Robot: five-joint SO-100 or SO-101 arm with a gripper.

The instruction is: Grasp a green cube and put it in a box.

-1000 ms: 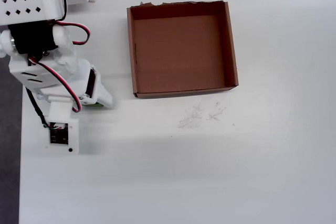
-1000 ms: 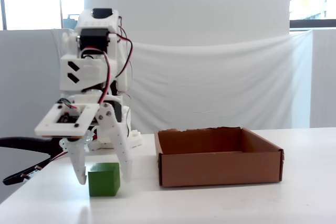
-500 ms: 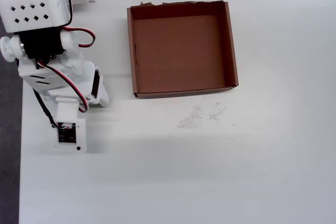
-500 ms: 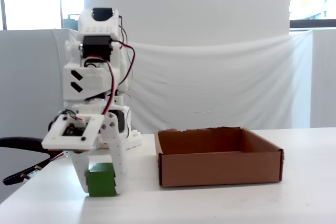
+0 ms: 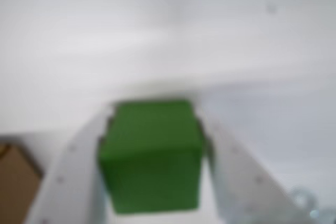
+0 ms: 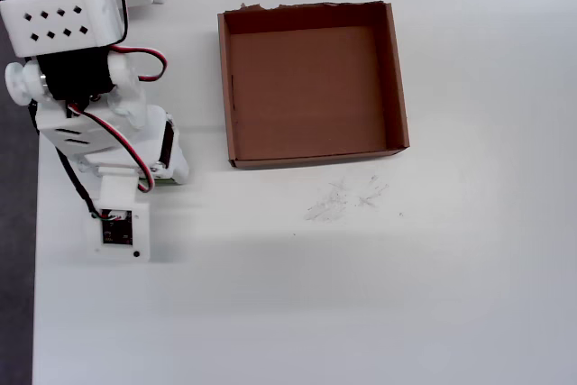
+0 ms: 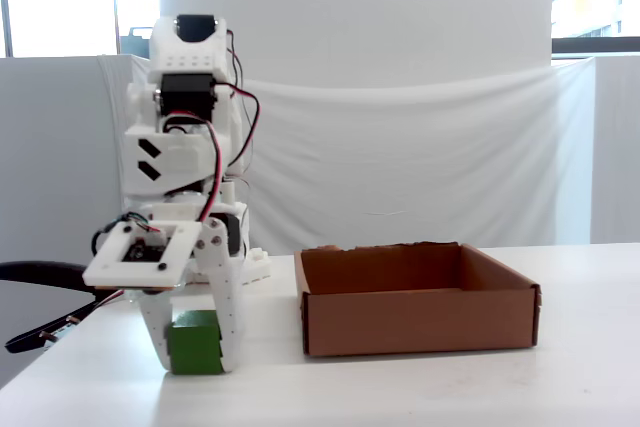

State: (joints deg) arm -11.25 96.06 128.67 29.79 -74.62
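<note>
1. Since a second ago I have come down over the green cube (image 7: 195, 344) and drawn my fingers in. Then they stood apart with the block loose between them; now they sit against its two sides, and in the overhead view my arm has slid a little nearer to the cardboard box (image 6: 398, 78).
2. My pincer (image 7: 192, 352) is narrowed onto the cube. In the wrist view both white fingers (image 5: 74, 158) press along the green cube's (image 5: 151, 157) flanks with no gap that I can make out, though that picture is soft. I judge the grip made.
3. The cube sits on the white table (image 7: 420, 392), to the left of the box (image 7: 415, 319) in the fixed view and clear of its near wall. From above my wrist covers it except for a green sliver (image 6: 166, 185) off the box's lower left corner.
4. The box is empty, its ragged edge on the side farthest from the fixed camera.
5. The step in hand is the grasp itself, at its very end; lifting has not begun, as far as I can tell, since the cube's base looks level with the tabletop.
6. Next I must raise the cube high enough to clear the box's low wall, carry it sideways over the brown floor, then let go.
7. The risk is the block slipping or twisting between smooth fingers during the lift.
</note>
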